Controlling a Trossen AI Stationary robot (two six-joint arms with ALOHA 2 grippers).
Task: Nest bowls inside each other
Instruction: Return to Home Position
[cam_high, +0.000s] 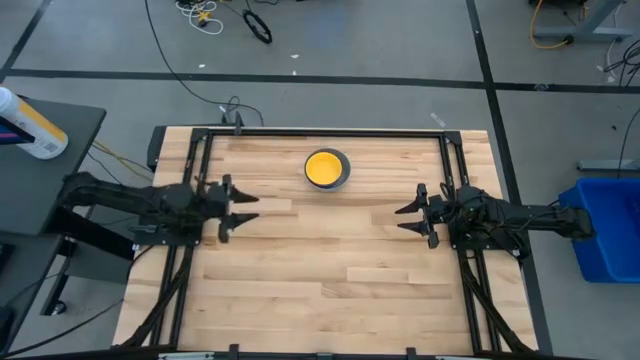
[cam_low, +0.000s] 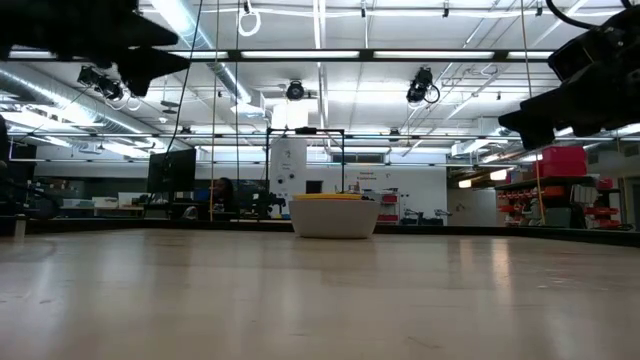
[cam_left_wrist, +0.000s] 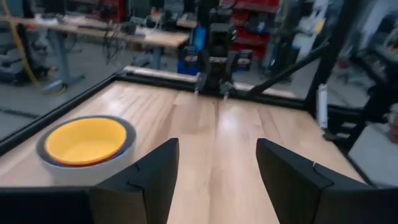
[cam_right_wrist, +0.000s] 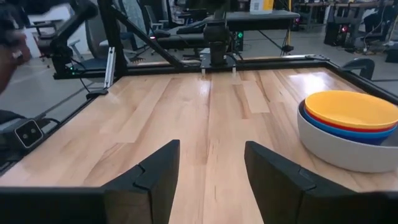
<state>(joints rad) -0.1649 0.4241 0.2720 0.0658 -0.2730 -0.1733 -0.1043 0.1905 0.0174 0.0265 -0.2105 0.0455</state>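
The bowls stand as one nested stack (cam_high: 327, 168) on the far middle of the table: the grey bowl (cam_right_wrist: 339, 148) is outermost and rests on its base, with blue and red rims inside it and the yellow bowl (cam_left_wrist: 85, 140) on top. My left gripper (cam_high: 248, 209) is at the table's left side, open, pointing level toward the right, clear of the stack. My right gripper (cam_high: 404, 218) is at the right side, open, pointing level toward the left. Nothing is between either pair of fingers.
A black frame (cam_high: 320, 133) runs round the wooden table top. Bare wood lies between the two grippers and toward the near edge. A blue bin (cam_high: 608, 225) stands off the table at the right, a white bottle (cam_high: 30, 124) off it at the left.
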